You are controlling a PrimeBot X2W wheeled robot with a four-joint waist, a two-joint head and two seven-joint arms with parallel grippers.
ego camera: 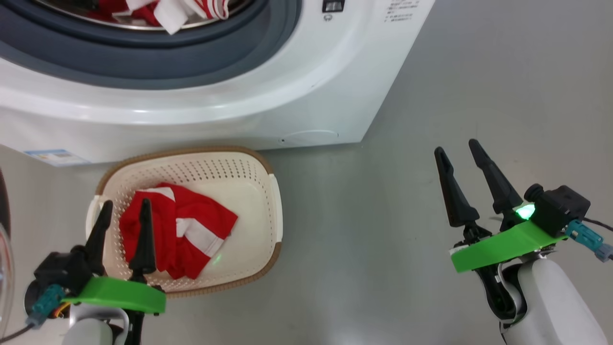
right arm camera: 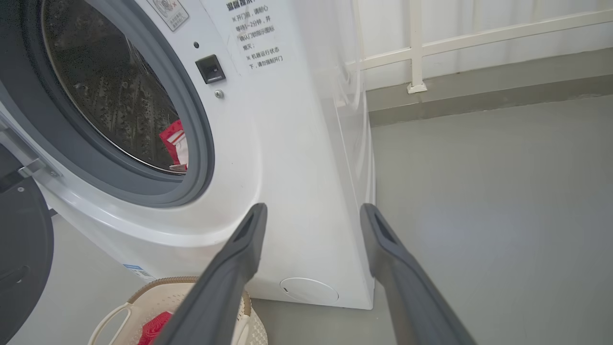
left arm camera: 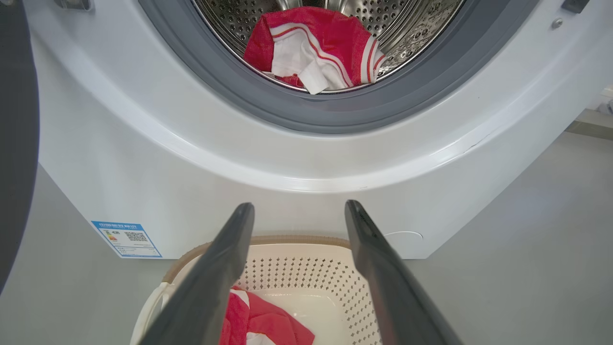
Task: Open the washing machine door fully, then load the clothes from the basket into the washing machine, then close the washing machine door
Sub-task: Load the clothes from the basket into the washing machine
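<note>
The washing machine (ego camera: 268, 100) stands with its black door (right arm camera: 21, 258) swung open to the left. Red and white clothes (left arm camera: 316, 50) lie in its steel drum. On the floor before it sits the cream basket (ego camera: 249, 165) holding a red jersey (ego camera: 184, 235) with white stripes. Above the basket's left side hangs my left gripper (ego camera: 125, 208), open and empty, its fingers over the jersey's left edge. My right gripper (ego camera: 457, 149) is open and empty over bare floor to the right of the basket. From the left wrist, the left gripper (left arm camera: 299, 207) points at the machine's lower front, with the basket (left arm camera: 306, 273) below.
Grey floor (ego camera: 479, 72) spreads to the right of the machine. A white railing and low wall (right arm camera: 479, 43) run behind it. A blue sticker (left arm camera: 127, 238) marks the machine's lower left corner.
</note>
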